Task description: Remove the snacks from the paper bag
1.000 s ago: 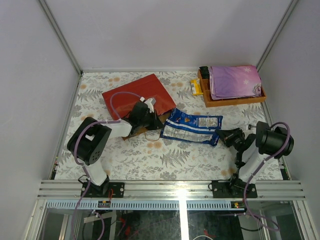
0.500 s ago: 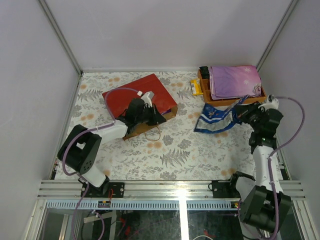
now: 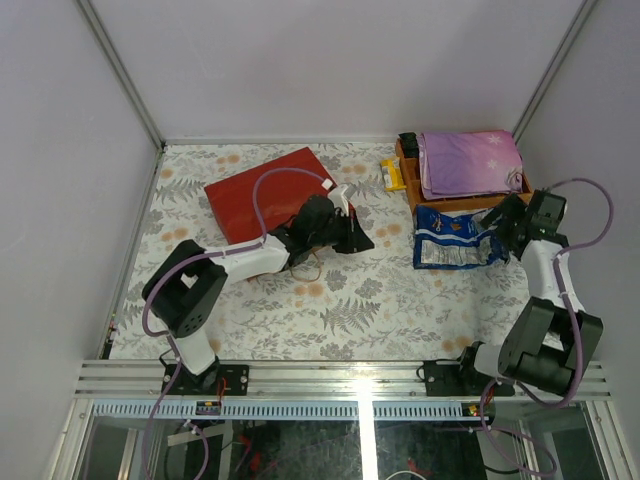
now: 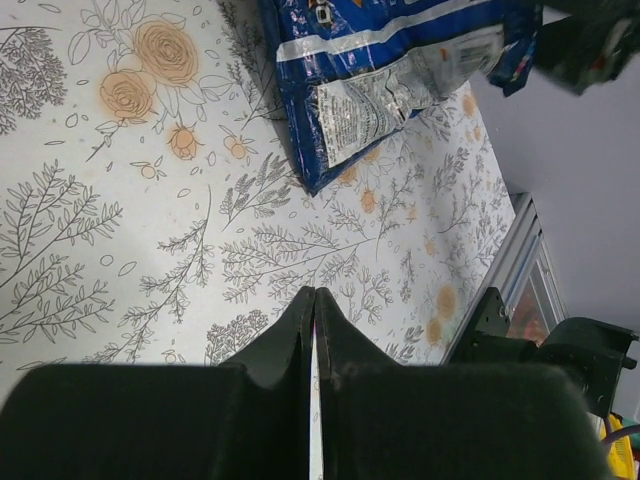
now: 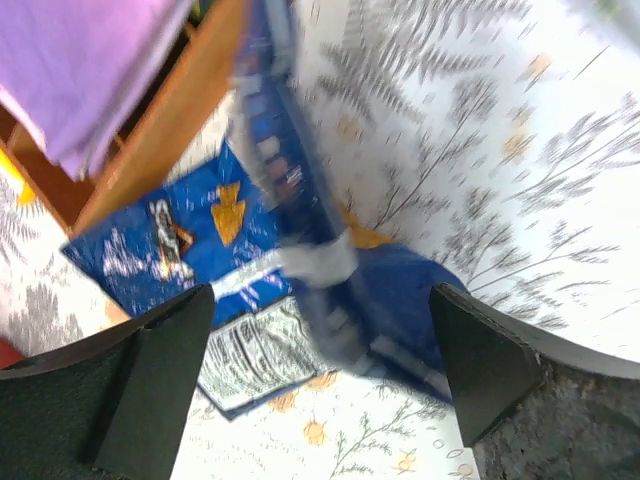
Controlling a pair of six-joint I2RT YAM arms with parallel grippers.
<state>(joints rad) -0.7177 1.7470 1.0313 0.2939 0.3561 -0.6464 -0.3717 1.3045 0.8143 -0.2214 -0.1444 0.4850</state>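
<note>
The red paper bag (image 3: 262,188) lies flat at the back left, its right end hidden under my left arm, a thin loop handle (image 3: 306,267) showing beside it. My left gripper (image 3: 360,240) (image 4: 315,293) is shut with nothing in it, hovering over the tabletop just right of the bag. Blue-and-white snacks (image 3: 450,240) (image 4: 385,75) (image 5: 250,250) lie on the table in front of the wooden tray. My right gripper (image 3: 497,226) (image 5: 320,325) stands wide open just above their right end; the packs look blurred there.
An orange-brown wooden tray (image 3: 468,203) (image 5: 165,135) at the back right holds a folded purple cloth (image 3: 470,162) (image 5: 85,60). A small yellow item (image 3: 392,175) lies left of the tray. The right wall is close behind my right arm.
My right gripper carried the blue-and-white packs right to the tray's front and opened, letting them go. My left gripper moved right, off the bag's mouth, staying shut.
</note>
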